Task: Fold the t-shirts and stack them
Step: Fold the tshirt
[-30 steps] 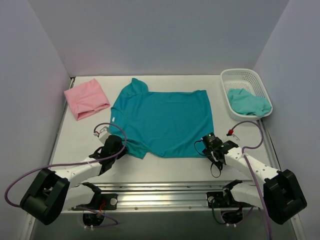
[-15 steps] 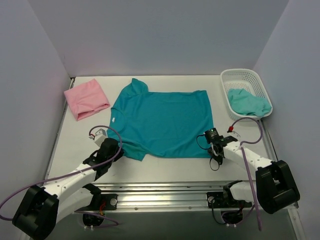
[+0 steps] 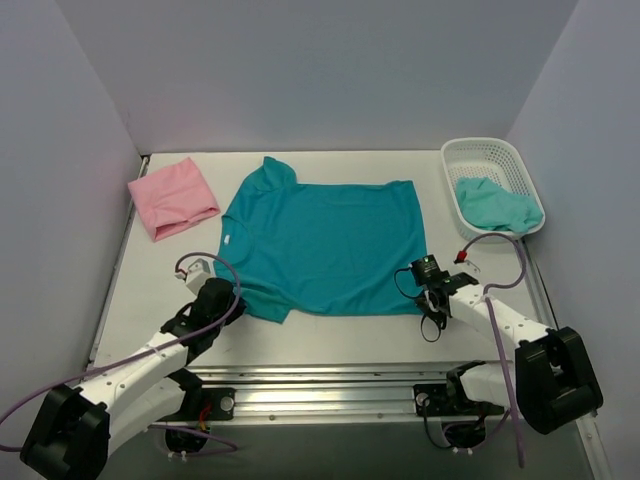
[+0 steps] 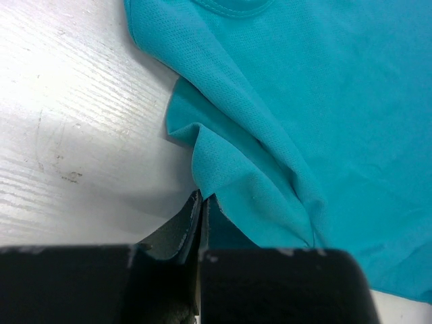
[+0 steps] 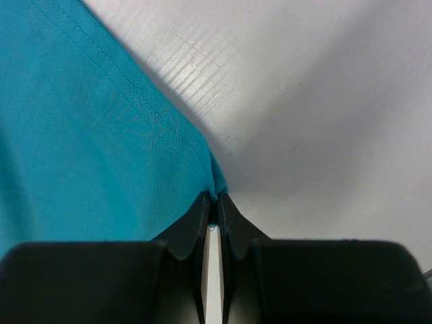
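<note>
1. Setting: a robotics lab test cell, not a home or shop.
2. Plain, unmarked walls [image 3: 300, 70] box in a white table [image 3: 150, 280] on three sides.
3. Left arm [image 3: 150, 355] and right arm [image 3: 500, 320] sit on an aluminium rail [image 3: 330, 385] at the near edge. An exposed purple cable [image 3: 495, 236] loops over the table.
4. Contents: a teal t-shirt [image 3: 325, 245] lying flat, a folded pink shirt [image 3: 173, 197] and a white basket [image 3: 480, 150].

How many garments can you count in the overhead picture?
3: a folded pink shirt far left, a teal shirt spread flat mid-table, and a crumpled garment in the basket, possibly hiding others.
</note>
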